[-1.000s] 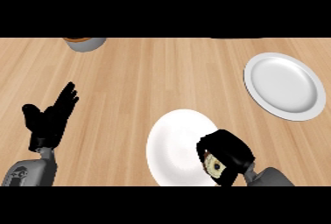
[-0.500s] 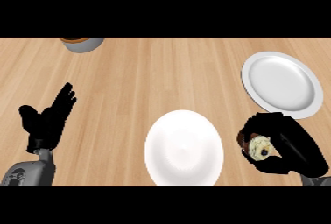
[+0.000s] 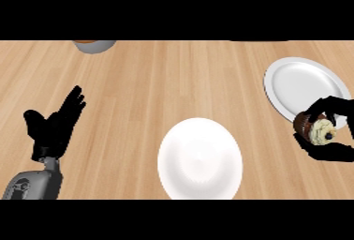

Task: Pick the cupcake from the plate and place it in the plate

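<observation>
Wooden counter (image 3: 173, 84) lies bare between both white plates (image 3: 200, 159) (image 3: 297, 84).

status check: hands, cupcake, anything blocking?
Right hand curled round cupcake, at far plate near edge. Left hand open, resting at left. Near plate bare. Nothing blocking.

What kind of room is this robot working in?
Most likely a kitchen: the surface is a pale wooden counter carrying two white plates, one near the middle and one at the far right, and the right hand is holding a cupcake.
</observation>
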